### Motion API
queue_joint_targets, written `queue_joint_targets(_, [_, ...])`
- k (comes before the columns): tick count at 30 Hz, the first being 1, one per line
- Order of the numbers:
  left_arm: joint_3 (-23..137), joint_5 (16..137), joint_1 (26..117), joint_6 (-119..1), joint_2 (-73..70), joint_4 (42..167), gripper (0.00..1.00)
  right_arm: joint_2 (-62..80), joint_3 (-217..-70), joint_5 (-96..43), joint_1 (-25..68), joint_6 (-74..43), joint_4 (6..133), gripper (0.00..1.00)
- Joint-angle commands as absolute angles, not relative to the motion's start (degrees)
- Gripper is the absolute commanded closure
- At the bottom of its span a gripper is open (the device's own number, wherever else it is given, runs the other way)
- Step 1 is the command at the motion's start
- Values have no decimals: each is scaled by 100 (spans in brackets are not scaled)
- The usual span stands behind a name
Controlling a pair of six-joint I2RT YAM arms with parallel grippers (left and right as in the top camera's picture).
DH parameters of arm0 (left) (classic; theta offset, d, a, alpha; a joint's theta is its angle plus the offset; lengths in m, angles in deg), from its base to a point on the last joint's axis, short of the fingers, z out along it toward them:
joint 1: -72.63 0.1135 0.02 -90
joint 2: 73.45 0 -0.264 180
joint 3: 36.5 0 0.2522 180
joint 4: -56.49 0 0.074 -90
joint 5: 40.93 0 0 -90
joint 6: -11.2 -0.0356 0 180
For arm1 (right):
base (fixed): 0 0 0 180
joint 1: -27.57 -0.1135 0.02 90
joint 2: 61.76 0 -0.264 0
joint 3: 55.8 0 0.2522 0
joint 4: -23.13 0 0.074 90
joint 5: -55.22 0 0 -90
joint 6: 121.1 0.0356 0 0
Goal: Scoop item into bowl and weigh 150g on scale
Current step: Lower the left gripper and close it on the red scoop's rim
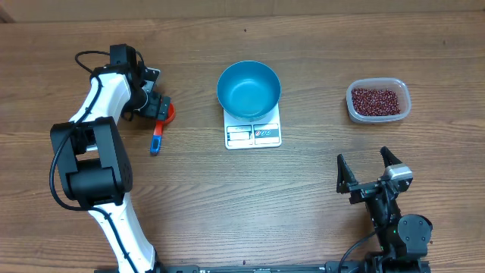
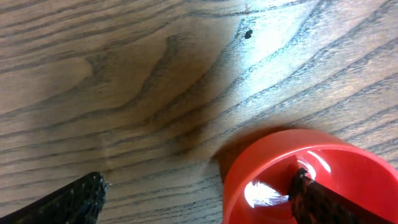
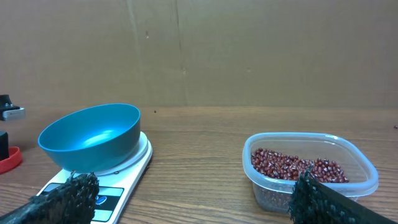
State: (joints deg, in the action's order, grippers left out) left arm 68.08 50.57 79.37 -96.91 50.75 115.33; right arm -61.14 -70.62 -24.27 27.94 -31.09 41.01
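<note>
- Fingers of left gripper (image 1: 157, 106) spread wide, one inside the red cup of the scoop (image 1: 158, 130), the other over bare wood; nothing clamped.
- Right gripper (image 1: 366, 168) wide apart, holding nothing, over the table (image 1: 227, 205) by its near edge, right side.
- Scoop lies flat toward the left edge, blue handle tip pointing at the near edge.
- Bowl (image 1: 248, 89) sits on scale (image 1: 254, 135), mid-table; bowl empty.
- Beans (image 1: 376, 100) all in clear tub (image 1: 407, 98), toward the right edge, well apart from bowl.
</note>
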Motion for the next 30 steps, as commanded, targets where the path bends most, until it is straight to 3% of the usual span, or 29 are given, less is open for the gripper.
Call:
queue_joint_targets(1, [6738,5101,7935,-9680,5206,11518,31,-6160,-7000,-2445,2796,-3118,4086,0])
queue_joint_targets(2, [6738,5101,7935,-9680,5206,11518,42,-6160,-7000,-2445,2796,-3118,4086,0])
queue_joint_targets(6, [6738,5101,7935,-9680,5206,11518,57,-6160,-7000,-2445,2796,-3118,4086,0])
queue_joint_targets(12, [6738,5101,7935,-9678,5206,11518,96,-6160,-7000,-2445,2796,-3118,4086,0])
queue_joint_targets(30, [7656,5099,7935,-9328,4972,12449,96,-6160,-7000,-2445,2796,-3118,4086,0])
